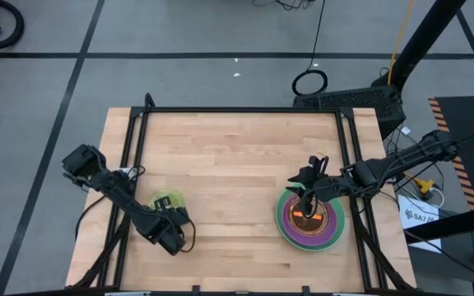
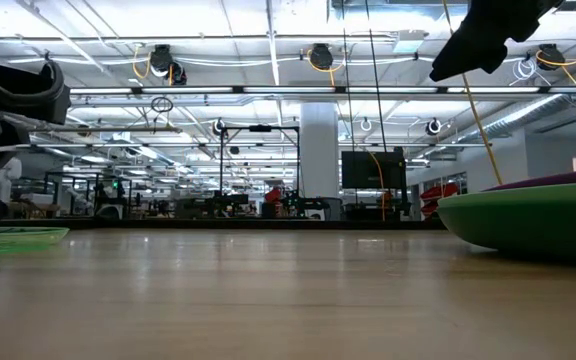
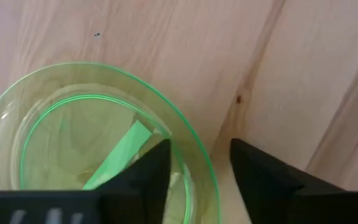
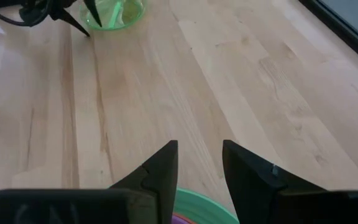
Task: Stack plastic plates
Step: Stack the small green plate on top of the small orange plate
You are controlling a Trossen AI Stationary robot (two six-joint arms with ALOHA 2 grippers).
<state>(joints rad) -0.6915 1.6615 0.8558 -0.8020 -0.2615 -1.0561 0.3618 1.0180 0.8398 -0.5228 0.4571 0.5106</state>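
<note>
A translucent lime plate (image 1: 169,201) lies flat on the table's left part; it also shows in the left wrist view (image 3: 73,137). My left gripper (image 3: 200,144) is open and low at the plate's near edge, with the rim between its fingers. On the table's right part sits a stack of plates (image 1: 334,233): a green rim outermost, a purple ring inside it, orange in the middle. My right gripper (image 4: 199,144) is open and hovers over the stack's far-left part, pointing toward the lime plate (image 4: 114,15). The stack's green rim (image 4: 197,202) shows below its fingers. My left gripper stands astride the lime plate's rim (image 3: 211,180), one finger (image 3: 148,171) over the plate's inside and the other (image 3: 260,174) outside it, coming from the table's near side and slanting down. Whether either finger touches the plate, I cannot tell. The plate lies flat on the table.
Bare wood (image 1: 237,181) lies between the lime plate and the stack. A black frame (image 1: 237,109) runs along the table's far edge and down both sides. In the low view the stack (image 2: 528,215) fills the right and the lime plate (image 2: 18,236) the left.
</note>
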